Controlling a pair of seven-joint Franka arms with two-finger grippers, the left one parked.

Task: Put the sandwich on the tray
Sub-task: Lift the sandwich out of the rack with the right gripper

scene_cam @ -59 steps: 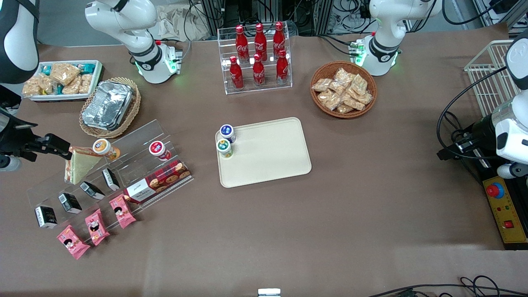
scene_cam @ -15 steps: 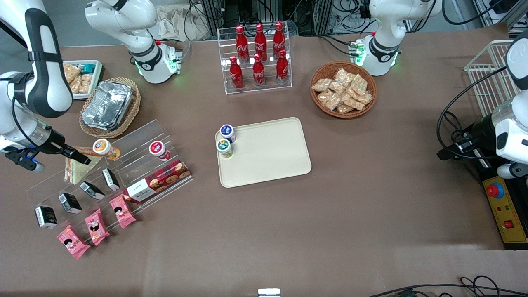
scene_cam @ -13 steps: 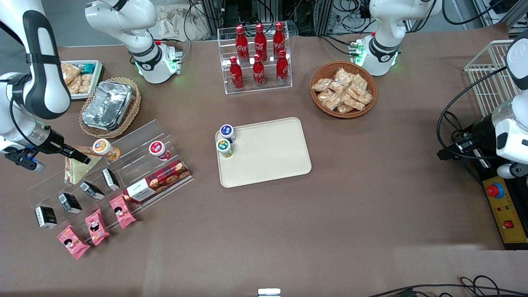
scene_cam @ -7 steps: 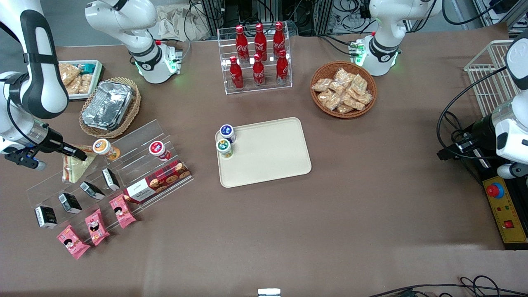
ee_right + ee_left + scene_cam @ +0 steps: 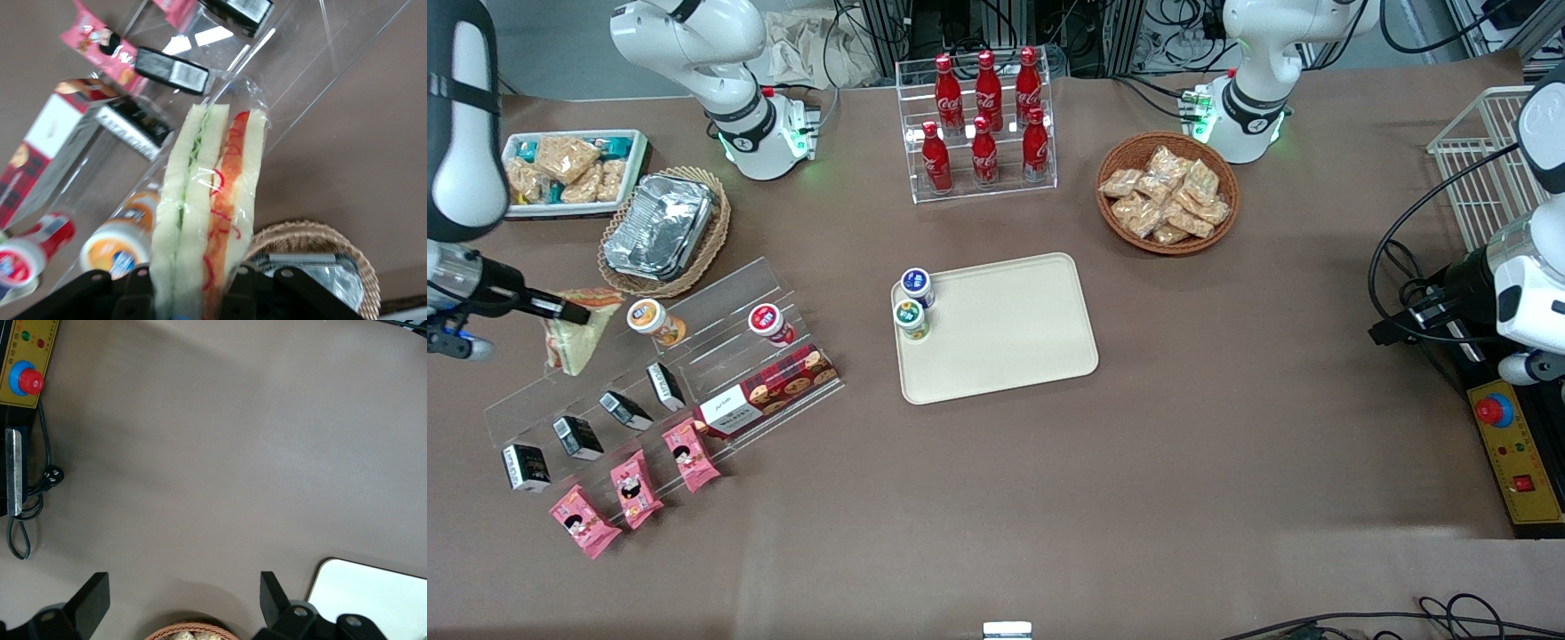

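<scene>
The wrapped sandwich (image 5: 572, 333) hangs tilted in the air above the working arm's end of the clear stepped display stand (image 5: 720, 307), with my right gripper (image 5: 574, 313) shut on its upper edge. In the right wrist view the sandwich (image 5: 207, 200) shows its pale bread with green and red-orange filling, squeezed between the two black fingers (image 5: 137, 293). The cream tray (image 5: 1014, 333) lies in the middle of the table, well away toward the parked arm's end from the gripper.
Two small capped cups (image 5: 912, 304) stand on the tray's edge. On the stand are two cups (image 5: 656, 322), a biscuit box (image 5: 769, 389), black packets (image 5: 578, 436) and pink snacks (image 5: 636, 489). A basket of foil containers (image 5: 663, 229), a white tub (image 5: 569, 171), a cola rack (image 5: 980, 124) and a snack basket (image 5: 1168, 192) stand farther away.
The gripper has lifted the sandwich off the display stand and carried it up and toward the working arm's end of the table. The arm has risen.
</scene>
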